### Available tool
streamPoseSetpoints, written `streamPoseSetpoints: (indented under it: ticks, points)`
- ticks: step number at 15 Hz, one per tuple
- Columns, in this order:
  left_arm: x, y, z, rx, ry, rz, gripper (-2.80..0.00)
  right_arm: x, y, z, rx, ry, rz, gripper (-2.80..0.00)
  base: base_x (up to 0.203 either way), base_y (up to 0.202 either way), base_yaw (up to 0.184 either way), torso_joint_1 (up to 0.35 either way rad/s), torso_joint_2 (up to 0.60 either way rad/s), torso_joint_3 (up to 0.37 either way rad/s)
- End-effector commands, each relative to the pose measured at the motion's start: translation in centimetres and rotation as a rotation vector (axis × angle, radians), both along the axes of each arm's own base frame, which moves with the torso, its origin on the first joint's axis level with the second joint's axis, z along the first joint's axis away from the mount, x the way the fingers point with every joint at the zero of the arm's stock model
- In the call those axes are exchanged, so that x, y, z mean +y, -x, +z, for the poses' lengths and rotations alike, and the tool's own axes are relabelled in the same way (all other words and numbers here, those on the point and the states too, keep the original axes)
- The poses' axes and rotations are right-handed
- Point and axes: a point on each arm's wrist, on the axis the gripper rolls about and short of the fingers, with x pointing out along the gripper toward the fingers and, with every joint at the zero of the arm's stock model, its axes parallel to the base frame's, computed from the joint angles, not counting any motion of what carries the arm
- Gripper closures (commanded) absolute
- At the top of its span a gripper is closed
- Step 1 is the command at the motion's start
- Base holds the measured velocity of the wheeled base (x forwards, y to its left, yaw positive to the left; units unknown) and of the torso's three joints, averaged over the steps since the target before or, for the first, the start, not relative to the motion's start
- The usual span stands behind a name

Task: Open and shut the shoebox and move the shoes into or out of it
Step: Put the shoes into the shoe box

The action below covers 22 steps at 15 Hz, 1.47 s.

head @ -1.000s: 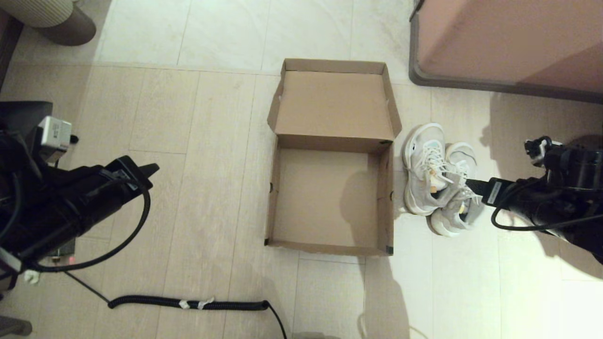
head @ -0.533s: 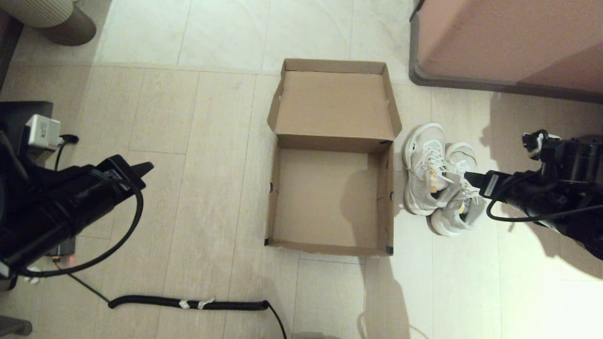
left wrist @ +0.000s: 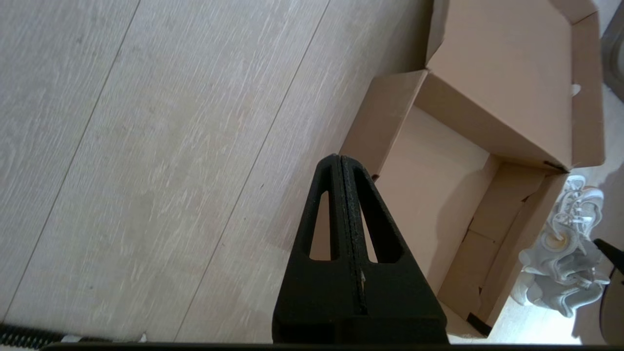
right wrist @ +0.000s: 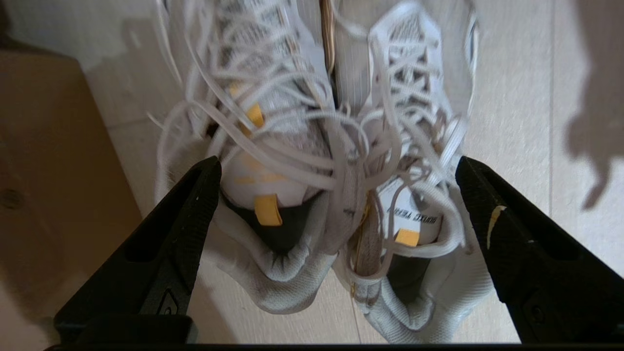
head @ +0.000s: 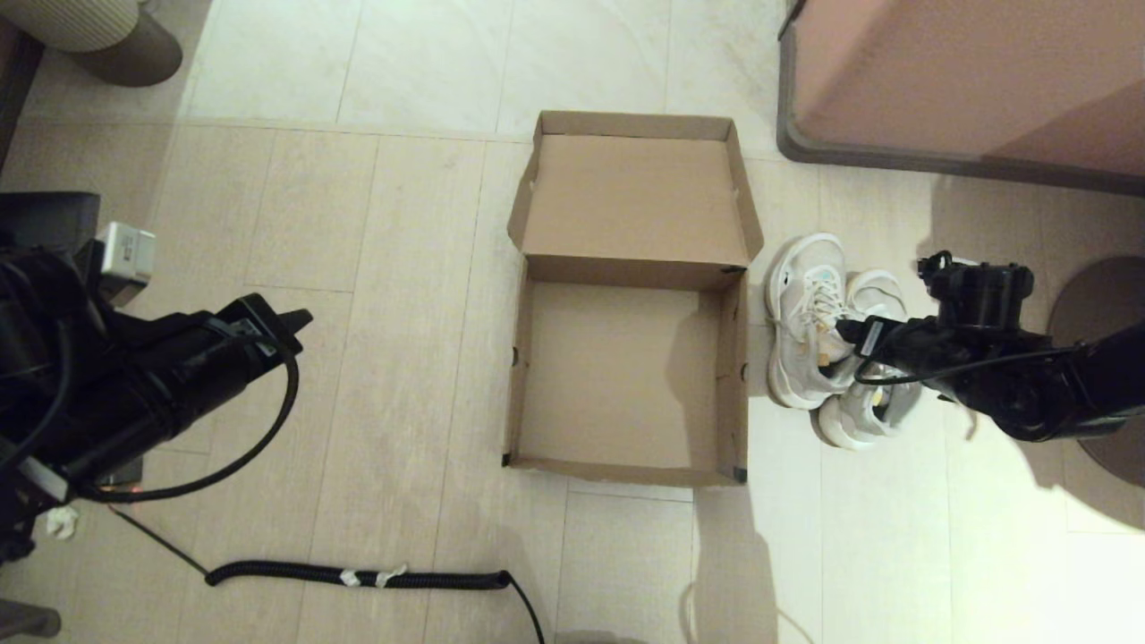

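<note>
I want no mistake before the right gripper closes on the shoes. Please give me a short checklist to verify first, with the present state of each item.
1. Shoebox open, lid folded back: ok.
2. Box inside free of things: ok in the head view.
3. Shoes side by side on the floor beside the box, on the robot's right: ok.
4. Right gripper open, one finger outside each shoe, both collars between them: ok.
5. Fingers low enough to catch both shoes: cannot tell.
6. Loose laces between the fingers may snag: not ok.
7. Left gripper shut, held away from the box on the robot's left: ok.
</note>
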Motion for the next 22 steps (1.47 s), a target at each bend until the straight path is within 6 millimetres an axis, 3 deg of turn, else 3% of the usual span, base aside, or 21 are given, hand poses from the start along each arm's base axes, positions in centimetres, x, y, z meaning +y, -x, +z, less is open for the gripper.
streamPoseSetpoints:
  ticks: [1, 4, 12, 13, 17, 22]
  points:
    - [-0.1, -0.5, -0.6, 0.021, 0.000, 0.001, 0.00, -0.1, -0.9, -1.6, 0.032, -0.009, -0.007, -2.80, 0.000, 0.000, 0.000, 0.000, 0.00, 0.000]
    - [-0.1, -0.5, -0.6, 0.021, -0.001, 0.001, 0.00, -0.3, -0.9, -2.2, 0.044, -0.033, -0.018, -2.80, 0.000, 0.000, 0.000, 0.000, 0.00, 0.000]
    - [0.2, -0.2, -0.7, 0.023, -0.004, 0.015, 0.00, -0.7, -2.8, -6.6, 0.099, -0.077, -0.037, -2.80, 0.000, 0.000, 0.000, 0.000, 0.00, 0.000]
    - [0.2, -0.1, -0.7, 0.024, -0.004, 0.015, 0.00, -0.7, -3.3, -7.0, 0.068, -0.075, -0.035, 0.00, 0.000, 0.000, 0.000, 0.000, 0.00, 0.000]
    - [0.2, -0.2, -0.7, 0.022, -0.005, 0.015, 0.00, -0.7, -4.6, -8.5, 0.054, -0.072, -0.036, 0.00, 0.000, 0.000, 0.000, 0.000, 0.00, 0.000]
    - [0.2, -0.1, -0.1, 0.004, -0.006, 0.017, 0.00, -0.6, -3.7, -7.0, 0.043, -0.074, -0.033, 0.00, 0.000, 0.000, 0.000, 0.000, 0.00, 0.000]
